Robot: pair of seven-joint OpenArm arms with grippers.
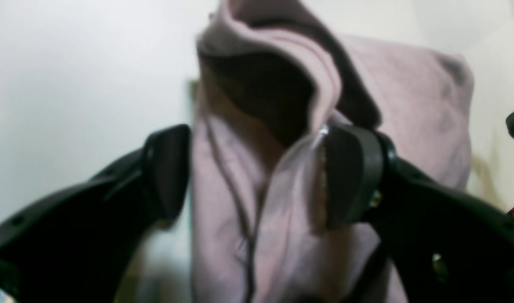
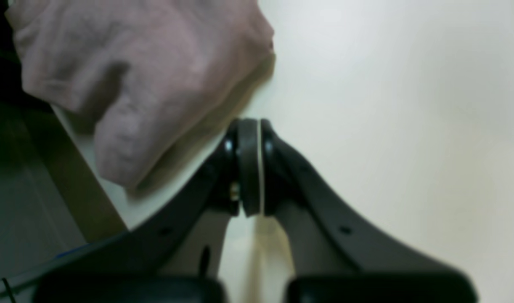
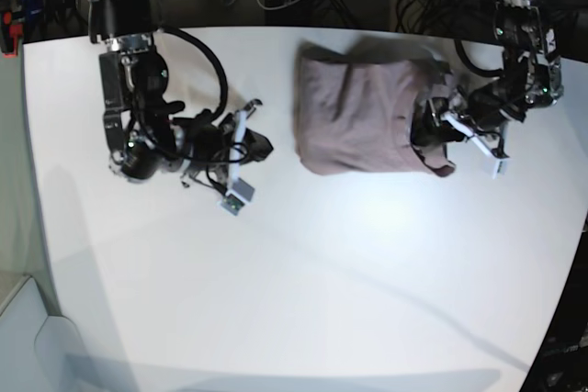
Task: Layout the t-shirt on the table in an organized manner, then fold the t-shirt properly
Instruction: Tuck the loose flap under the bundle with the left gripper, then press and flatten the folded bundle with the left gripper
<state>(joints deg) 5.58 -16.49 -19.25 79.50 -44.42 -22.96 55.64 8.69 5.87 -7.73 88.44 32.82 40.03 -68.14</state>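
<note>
t-shirt: blurred, lower part cut off below the left gripper jaws | right jaw partly hidden behind cloth fold | table: hazy beyond shut right gripper

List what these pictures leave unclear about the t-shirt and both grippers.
- Left wrist view: the t-shirt lies between the left gripper fingers; blur hides whether either pad touches cloth.
- Right wrist view: the frame edge cuts the shirt off; the right gripper is shut on nothing.
- Base view: folded layers hide the sleeves; the left gripper covers the shirt's edge.
- Table: its corners are cropped.
</note>
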